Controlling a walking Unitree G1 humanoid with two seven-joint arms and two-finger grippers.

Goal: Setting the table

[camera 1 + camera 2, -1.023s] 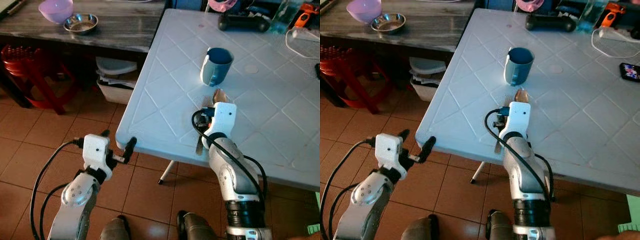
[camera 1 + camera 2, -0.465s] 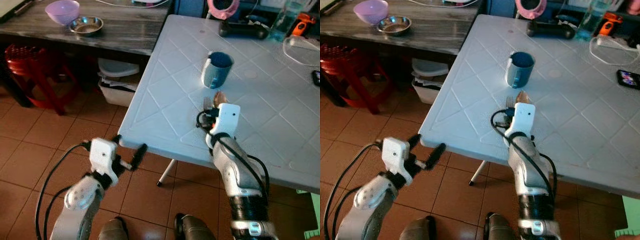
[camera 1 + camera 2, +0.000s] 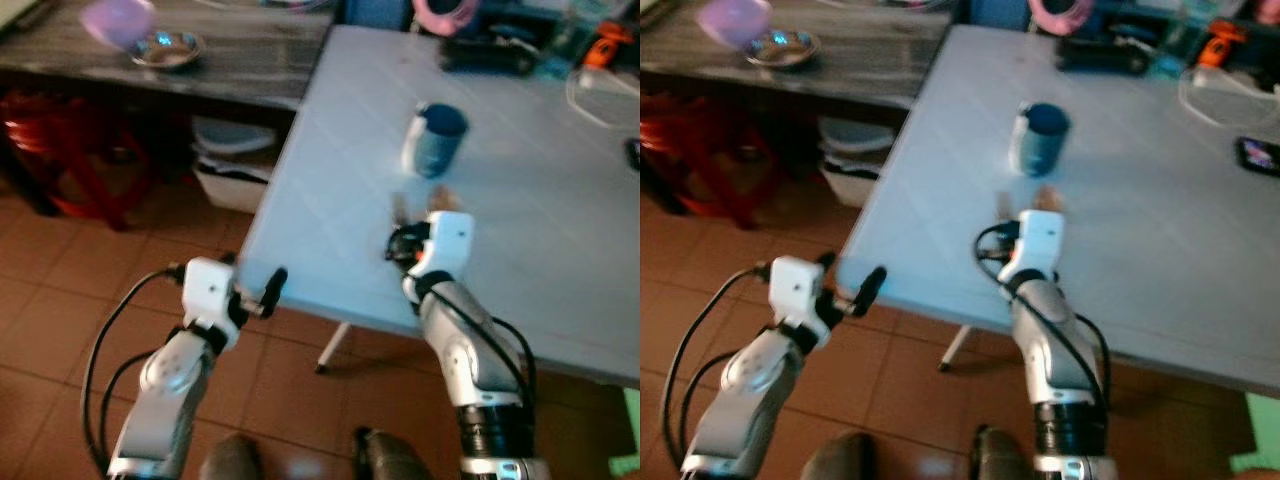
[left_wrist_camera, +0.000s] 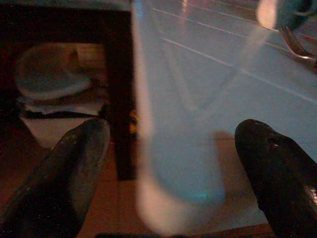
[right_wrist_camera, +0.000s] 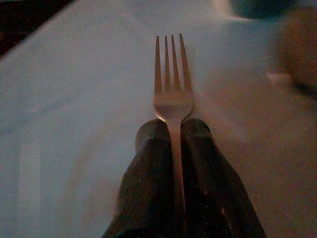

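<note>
Currently we see the right arm reaching forward over the near part of the white table (image 3: 560,250), its wrist block low above the top. The right gripper (image 5: 171,130) has its two black fingers pinched tight on the handle of a fork (image 5: 171,79); the tines stick straight out past the fingertips, low over the table surface — we can't tell from the wrist view whether they touch it. In the head views the fork (image 3: 399,207) shows just ahead of the wrist, blurred.

The left arm is bent at the elbow, forearm raised, with the left gripper (image 3: 255,285) right at the table's near-left corner. Its fingers (image 4: 79,158) are spread wide with nothing between them but the table corner seen beyond.

One blue mug (image 3: 433,139) stands upright on the table, beyond the fork and apart from it. A brownish object (image 3: 441,200) lies just beside the fork; too blurred to identify.

Count on our side: one fork, one mug, two grippers.

Far edge of the table holds dark clutter — a black device (image 3: 1102,57), an orange tool (image 3: 606,45), a white cable (image 3: 1220,95), a phone (image 3: 1260,153). To the left, a dark wooden table (image 3: 220,60) carries one purple bowl (image 3: 116,20) and one metal bowl (image 3: 163,48). A red stool (image 3: 50,140) and a white container (image 3: 232,165) sit under it on the tiled floor (image 3: 60,300). Both head views are motion-blurred.
</note>
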